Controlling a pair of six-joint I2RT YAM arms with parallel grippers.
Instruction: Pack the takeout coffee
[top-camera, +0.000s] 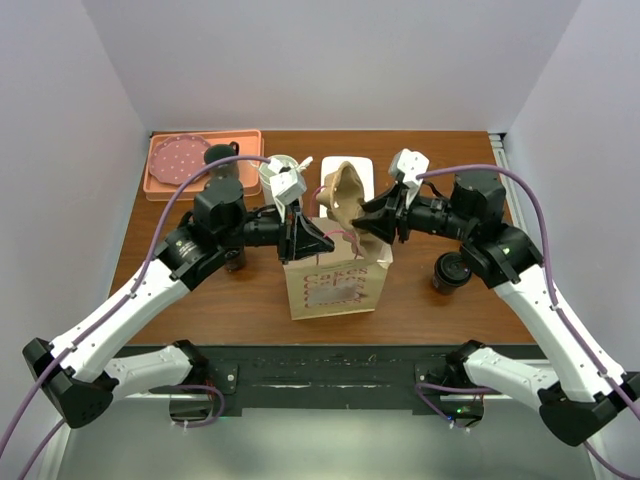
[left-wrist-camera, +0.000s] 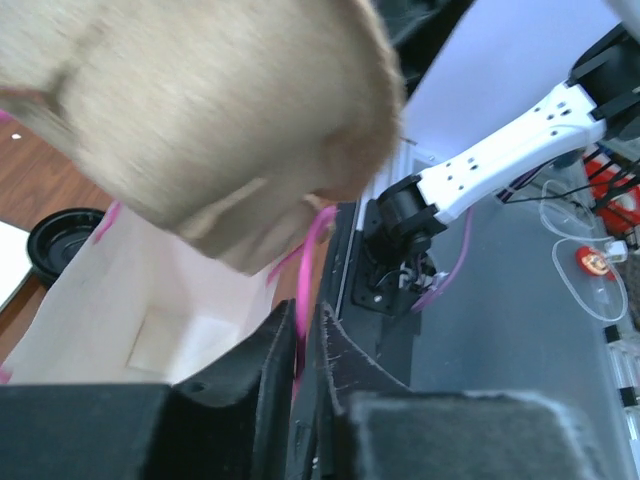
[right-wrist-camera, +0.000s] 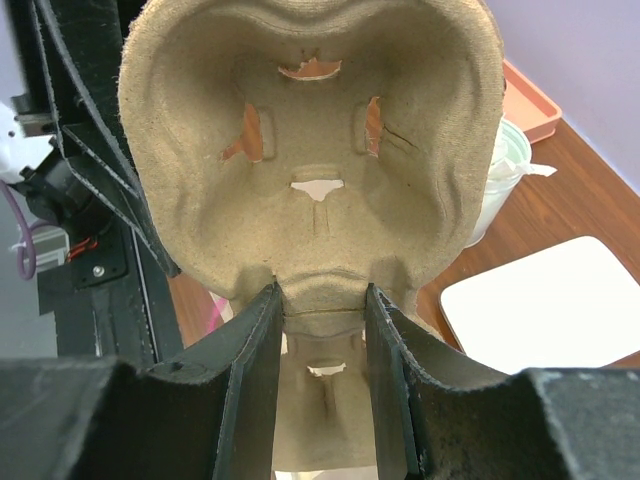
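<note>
The bag (top-camera: 335, 285) stands upright at the middle of the table (top-camera: 420, 312), toward its near edge, with its printed face turned to the near side and its mouth open. The left hand (top-camera: 305, 238) is at the bag's upper left edge. In the left wrist view this hand (left-wrist-camera: 308, 350) is clenched on the pink handle (left-wrist-camera: 303, 290), the cord running down between its fingers (left-wrist-camera: 270, 365), which stand almost together. The right hand (top-camera: 375, 222) comes in from the right and holds the pulp carrier (top-camera: 345, 190) tilted on edge over the far side of the bag's mouth, its lower end at the opening. The right wrist view shows that hand (right-wrist-camera: 320, 340) grasping the carrier (right-wrist-camera: 310, 150) by the middle rib, one finger (right-wrist-camera: 255, 370) on each side, with the cup wells hollow and facing the camera. A black cup (top-camera: 450, 270) stands on the table to the right of the bag, apart from it, under the right arm; it also shows past the bag in the left wrist view (left-wrist-camera: 65, 240). At the far left corner lies a pink tray (top-camera: 158, 188) carrying a dotted plate (top-camera: 180, 158). A clear cup (top-camera: 283, 163) stands just right of the tray, and a white mat (top-camera: 365, 165) lies farther right, behind the carrier.
</note>
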